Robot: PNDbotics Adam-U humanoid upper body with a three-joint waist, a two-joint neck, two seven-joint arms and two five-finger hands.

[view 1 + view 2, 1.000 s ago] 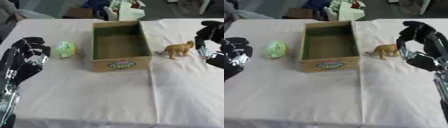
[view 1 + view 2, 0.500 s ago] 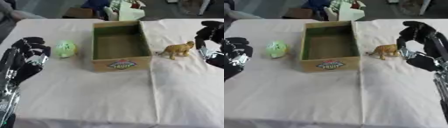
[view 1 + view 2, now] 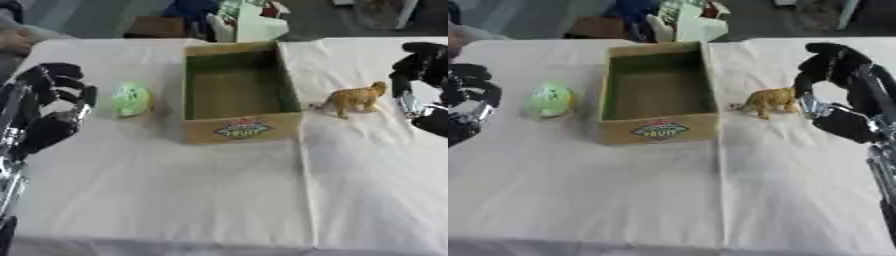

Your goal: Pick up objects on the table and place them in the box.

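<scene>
Head stereo pair, downward (shared table (image 3: pixel 175 190))

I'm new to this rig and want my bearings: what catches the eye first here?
The open cardboard box at the table's middle, empty inside. A green egg-shaped object lies to its left near the left hand, and a tan toy animal stands to its right, beside the curled right hand.

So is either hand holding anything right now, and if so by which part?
Nothing is held. The left hand hangs beside the green ball, the right hand beside the toy lion; neither's fingers touch anything.
</scene>
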